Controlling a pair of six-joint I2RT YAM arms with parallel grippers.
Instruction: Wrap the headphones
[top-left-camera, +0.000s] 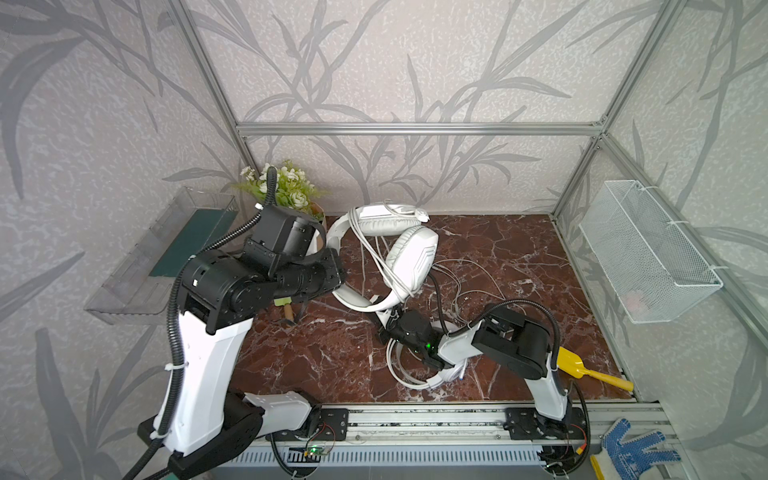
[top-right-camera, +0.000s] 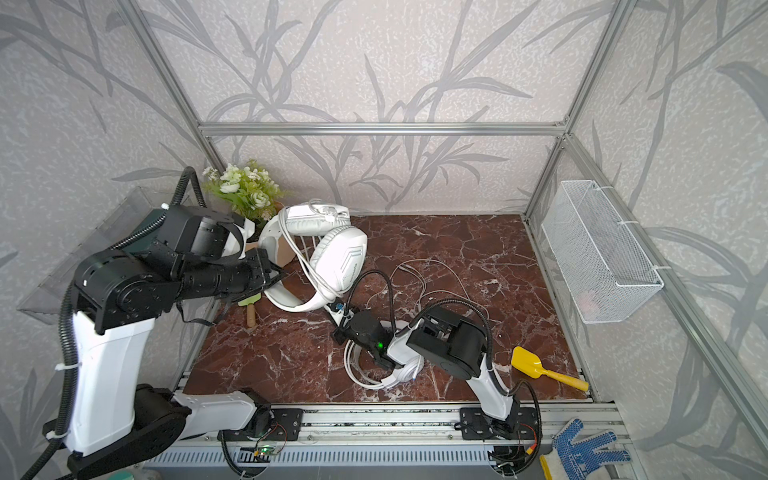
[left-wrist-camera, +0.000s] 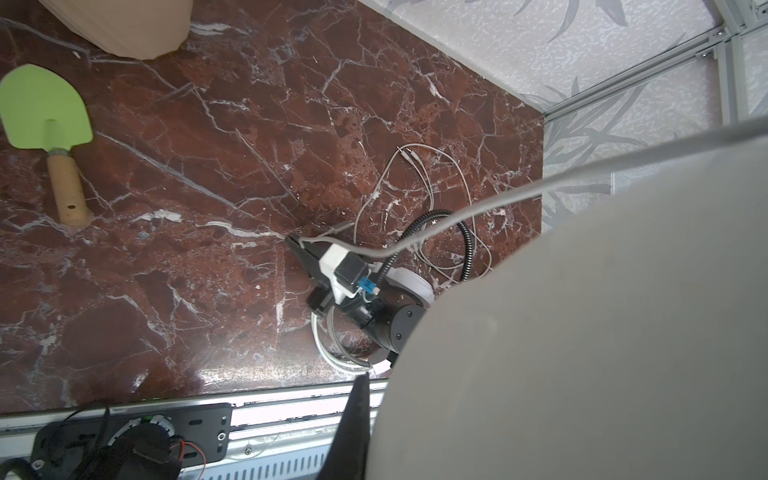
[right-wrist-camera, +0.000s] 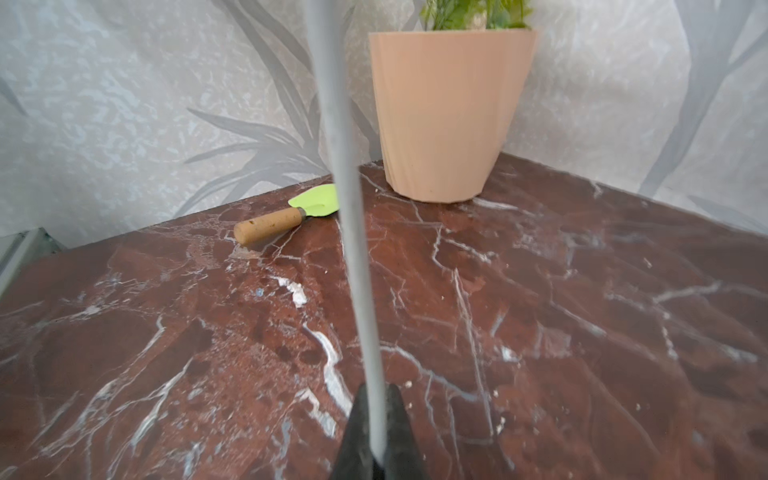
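Counted from the front rail back: one blue-dotted glove (top-left-camera: 631, 451), one yellow scoop (top-left-camera: 571, 365), two headsets, one green trowel (left-wrist-camera: 43, 108) with a wooden handle, one peach pot (right-wrist-camera: 449, 112) of white flowers, one wire basket (top-left-camera: 648, 253) on the right wall; two arms. Nearer, glossy white headset (top-right-camera: 409, 370): lies flat on the red marble table (top-left-camera: 311, 365) beneath the right arm, one round cup and thin band showing. Just behind, thin pale wire (left-wrist-camera: 409, 156) in loose loops on the marble, plugs at its end. Farther, greyish-white headset (top-left-camera: 411, 253): hangs clear of the marble at the back left, cushions plump and padded, chevron lines pressed into the cup, grey cable (right-wrist-camera: 353, 249) wound several turns across band and cup. Right arm bent low over the nearer headset, wrist reaching back and left; right gripper (right-wrist-camera: 377, 395) pinched shut on that grey cable, taut upward from the pinch. Left arm upright at the shoulder link, elbow high, forearm level and pointing right; left gripper (top-right-camera: 277, 277) clamped on the padded headset's band, holding it aloft
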